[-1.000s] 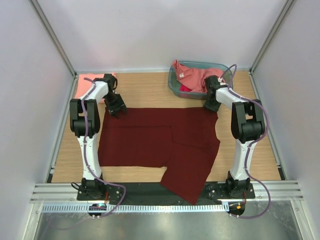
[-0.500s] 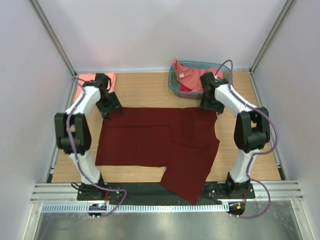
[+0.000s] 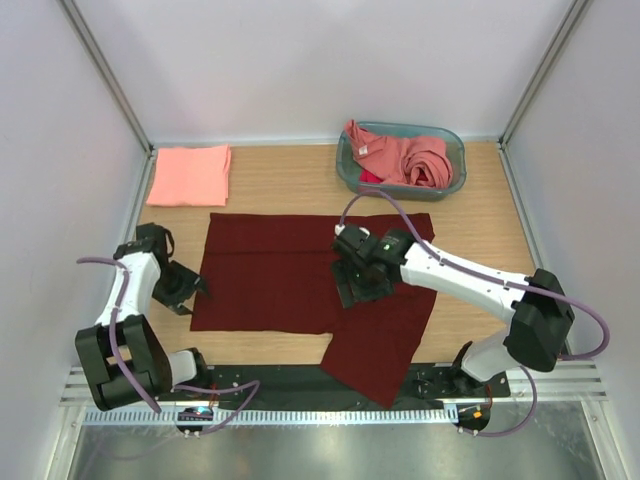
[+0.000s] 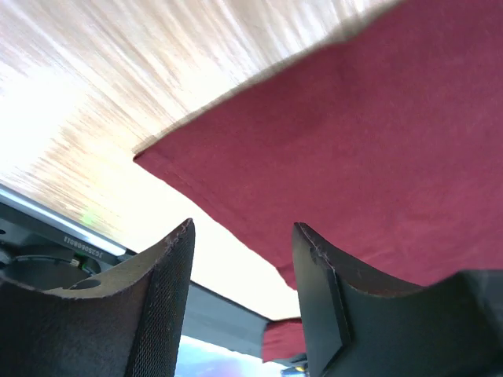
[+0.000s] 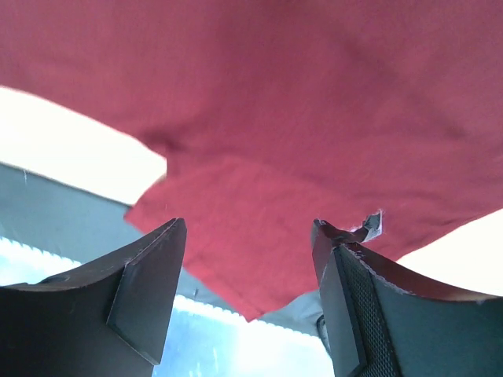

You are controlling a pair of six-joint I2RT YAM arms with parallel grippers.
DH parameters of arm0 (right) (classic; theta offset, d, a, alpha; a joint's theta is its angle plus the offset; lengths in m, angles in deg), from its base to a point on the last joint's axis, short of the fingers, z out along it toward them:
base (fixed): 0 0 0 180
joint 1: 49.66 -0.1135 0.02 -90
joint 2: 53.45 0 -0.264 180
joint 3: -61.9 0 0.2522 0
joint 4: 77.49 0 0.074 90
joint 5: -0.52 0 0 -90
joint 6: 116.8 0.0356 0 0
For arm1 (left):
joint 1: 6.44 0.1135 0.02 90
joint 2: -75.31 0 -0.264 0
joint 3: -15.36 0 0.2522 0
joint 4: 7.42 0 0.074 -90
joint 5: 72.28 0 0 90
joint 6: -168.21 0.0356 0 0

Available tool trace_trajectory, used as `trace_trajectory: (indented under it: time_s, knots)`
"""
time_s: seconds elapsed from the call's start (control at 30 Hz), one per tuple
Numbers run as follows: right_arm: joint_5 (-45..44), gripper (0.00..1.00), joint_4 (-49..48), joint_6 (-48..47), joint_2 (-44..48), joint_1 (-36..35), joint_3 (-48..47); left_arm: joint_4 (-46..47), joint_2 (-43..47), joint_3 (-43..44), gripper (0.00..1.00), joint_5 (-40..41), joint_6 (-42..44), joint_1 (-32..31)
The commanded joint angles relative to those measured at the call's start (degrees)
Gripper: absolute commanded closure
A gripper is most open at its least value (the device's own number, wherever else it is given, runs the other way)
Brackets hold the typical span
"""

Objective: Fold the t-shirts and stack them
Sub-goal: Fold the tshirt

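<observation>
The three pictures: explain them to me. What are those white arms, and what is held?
Two robot arms, each ending in a two-finger gripper. The wide picture looks down from above; the other two come from wrist cameras. On the wooden table a dark maroon t-shirt lies spread out, a folded pink t-shirt sits far left, and a teal basket holds more pink t-shirts. The left gripper, by the shirt's left edge, and the right gripper, over its middle, are both open and hold nothing.
</observation>
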State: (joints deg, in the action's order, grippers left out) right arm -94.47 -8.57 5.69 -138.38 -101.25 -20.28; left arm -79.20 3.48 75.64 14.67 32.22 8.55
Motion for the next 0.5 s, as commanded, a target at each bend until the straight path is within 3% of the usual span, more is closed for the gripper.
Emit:
trace_trajectory:
  time_s: [0.0, 0.17, 0.2, 0.47]
  knots:
    - [4.28, 0.28, -1.97, 3.89, 5.02, -1.93, 4.42, 0.88, 0.91, -0.72, 0.46, 0.94, -3.04, 3.2]
    - [4.2, 0.28, -2.69, 3.72, 9.24, -1.93, 8.83, 3.17, -1.03, -3.28, 0.45, 2.61, -4.98, 7.69]
    - [4.29, 0.28, -2.69, 3.63, 9.51, -1.85, 9.36, 2.83, -1.29, -3.54, 0.44, 6.0, -5.59, 8.48]
    - [7.72, 0.28, -5.76, 3.28, 9.08, -1.93, 10.59, 4.93, -5.68, -5.47, 0.47, 8.41, -10.95, 9.28]
